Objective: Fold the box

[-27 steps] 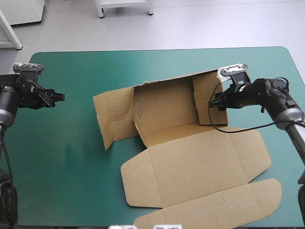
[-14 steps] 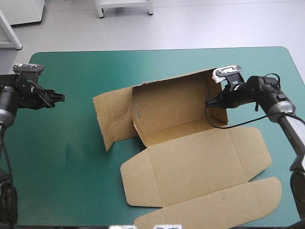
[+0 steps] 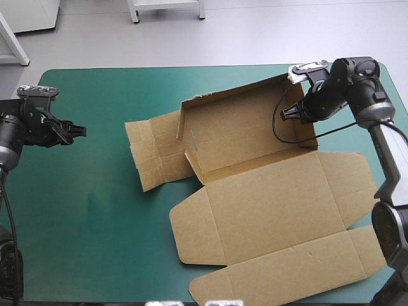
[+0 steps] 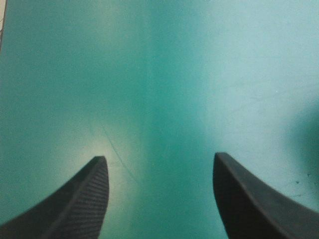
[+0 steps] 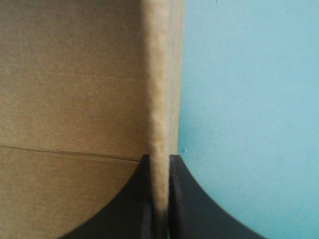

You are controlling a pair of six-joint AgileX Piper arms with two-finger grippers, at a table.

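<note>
- Lying flat toward the near edge of the cover (image 3: 89, 210), the box (image 3: 268, 210) spreads its lid and flaps.
- Farther back, its far panel tilts up off the cover, and its left flap angles partly up.
- Left gripper (image 3: 80, 129) hangs released over bare cover, well apart from the box.
- Right gripper (image 3: 285, 115) clenches the raised panel's right edge, near the far right corner.
</note>
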